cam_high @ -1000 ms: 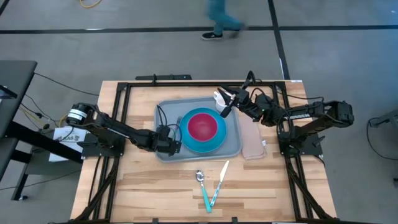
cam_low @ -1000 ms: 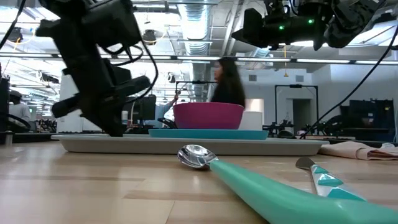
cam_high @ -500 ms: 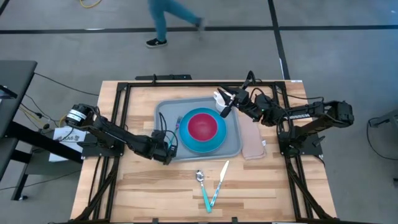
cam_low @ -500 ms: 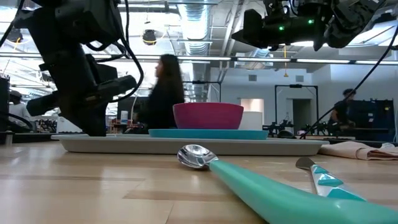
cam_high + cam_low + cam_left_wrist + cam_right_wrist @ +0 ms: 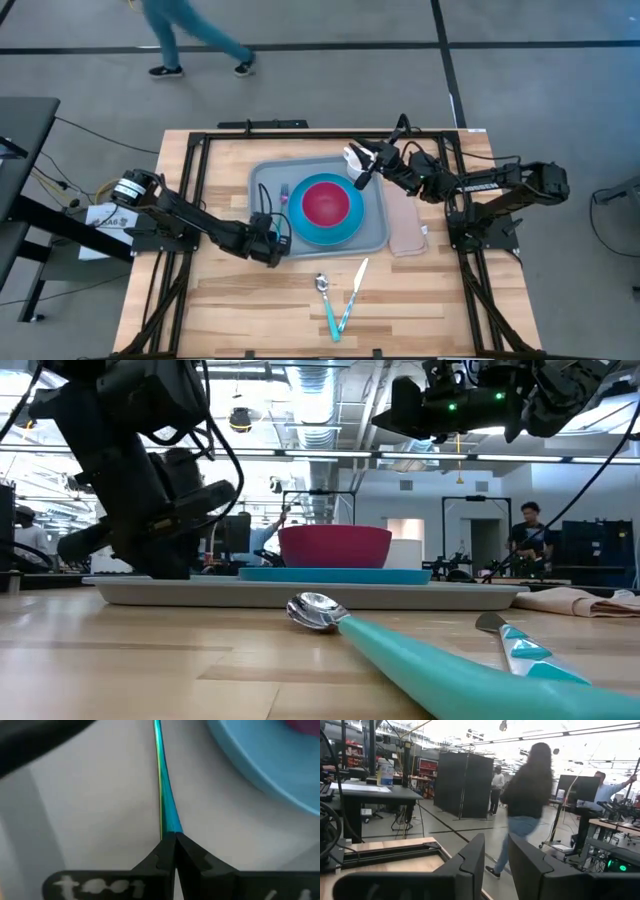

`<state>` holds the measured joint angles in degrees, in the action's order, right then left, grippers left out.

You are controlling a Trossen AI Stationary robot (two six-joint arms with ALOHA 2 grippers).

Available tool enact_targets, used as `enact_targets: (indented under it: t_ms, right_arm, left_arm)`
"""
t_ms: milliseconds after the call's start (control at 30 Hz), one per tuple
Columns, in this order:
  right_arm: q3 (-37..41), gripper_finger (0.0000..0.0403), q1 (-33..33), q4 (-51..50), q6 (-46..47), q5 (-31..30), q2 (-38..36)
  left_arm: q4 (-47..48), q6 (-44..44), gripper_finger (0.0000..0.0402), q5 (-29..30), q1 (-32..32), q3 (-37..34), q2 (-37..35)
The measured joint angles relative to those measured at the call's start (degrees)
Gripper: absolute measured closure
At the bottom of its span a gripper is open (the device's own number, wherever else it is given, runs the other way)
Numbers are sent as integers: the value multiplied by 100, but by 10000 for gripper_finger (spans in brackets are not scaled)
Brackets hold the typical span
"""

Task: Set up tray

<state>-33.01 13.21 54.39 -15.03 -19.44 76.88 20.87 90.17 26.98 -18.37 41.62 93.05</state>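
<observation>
Reaching low along the tray's [image 5: 262, 180] left side, the left gripper [image 5: 277, 243] is pinching the thin teal handle of a fork [image 5: 163, 795], fingers [image 5: 155, 861] pressed together on its end. The fork is lying on the tray floor just left of the blue plate [image 5: 296, 228], which carries a magenta bowl [image 5: 326, 201]. That handle looks slim, stiff and slick, so I'd judge a grip near the end could let it pivot. The tray itself, sitting mid-table, seems rigid and light. The right gripper [image 5: 364, 168] is hovering above the tray's far right corner, fingers [image 5: 470, 865] slightly parted, holding nothing I can see.
</observation>
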Motion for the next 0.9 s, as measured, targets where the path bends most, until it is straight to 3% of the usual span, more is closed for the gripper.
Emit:
enact_targets:
  t_ms: [167, 500, 733, 900]
  right_arm:
    - [0, 324, 0, 1, 0, 0, 2]
    - [0, 324, 0, 2, 2, 0, 2]
    - [0, 324, -36, 3, 2, 0, 2]
    - [0, 324, -304, 3, -154, 1, 1]
  left_arm:
    - [-641, -415, 401, -51, 25, -8, 13]
    - [-735, -640, 401, 289, 64, -15, -169]
    - [-808, -1777, 401, 690, 76, -15, -1213]
    - [-806, -3365, 401, 792, 76, -15, -2343]
